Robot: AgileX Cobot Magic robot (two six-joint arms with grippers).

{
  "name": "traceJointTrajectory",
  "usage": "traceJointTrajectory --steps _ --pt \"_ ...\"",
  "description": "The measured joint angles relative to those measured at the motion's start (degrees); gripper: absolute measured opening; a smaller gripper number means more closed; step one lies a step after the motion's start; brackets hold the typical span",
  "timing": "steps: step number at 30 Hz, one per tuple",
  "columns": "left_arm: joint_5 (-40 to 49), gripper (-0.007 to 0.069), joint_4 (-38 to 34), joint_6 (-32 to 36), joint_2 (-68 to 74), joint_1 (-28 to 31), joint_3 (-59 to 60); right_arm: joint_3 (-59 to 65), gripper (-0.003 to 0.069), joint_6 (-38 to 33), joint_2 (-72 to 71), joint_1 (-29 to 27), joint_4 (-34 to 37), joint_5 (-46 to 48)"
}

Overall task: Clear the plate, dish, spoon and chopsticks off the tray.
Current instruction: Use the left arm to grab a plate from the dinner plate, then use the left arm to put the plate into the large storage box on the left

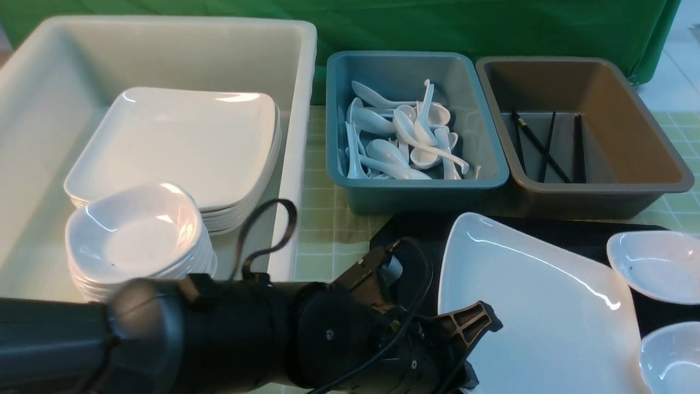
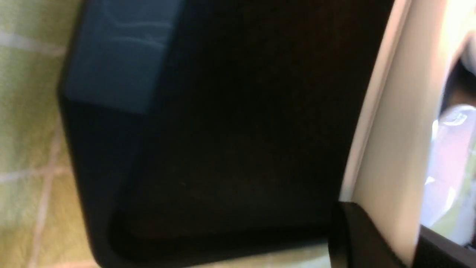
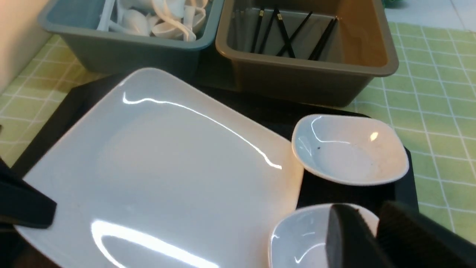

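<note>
Nearest us lies our matte black left arm (image 1: 164,334), stretched across the near edge. The left hand (image 1: 473,325) is clenched on the near-left rim of the plate (image 1: 536,306), a grip we judge is meant for carrying it left to the white tub (image 1: 164,44), where like plates (image 1: 180,142) are stacked. Glossy, flat and round-cornered, the plate sits over the black tray (image 1: 415,230), left of two small deep dishes (image 1: 656,265). Our right hand (image 3: 370,214) is at the nearer dish (image 3: 297,238); whether it pinches the rim we cannot tell. Spoons (image 1: 404,131) fill the teal bin (image 1: 470,71) and chopsticks (image 1: 541,145) lie in the brown bin (image 1: 629,109), far across the checked bench (image 1: 322,219); none shows on the tray.
</note>
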Motion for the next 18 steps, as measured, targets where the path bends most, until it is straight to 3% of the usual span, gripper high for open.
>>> traceJointTrajectory --steps 5,18 --pt "3.0 0.0015 3.2 -0.5 -4.7 0.0 0.4 0.0 0.0124 0.0 0.0 0.0 0.0 0.0" --pt "1.2 0.0016 14.7 -10.6 -10.2 1.5 0.5 0.0 0.0135 0.0 0.0 0.0 0.0 0.1"
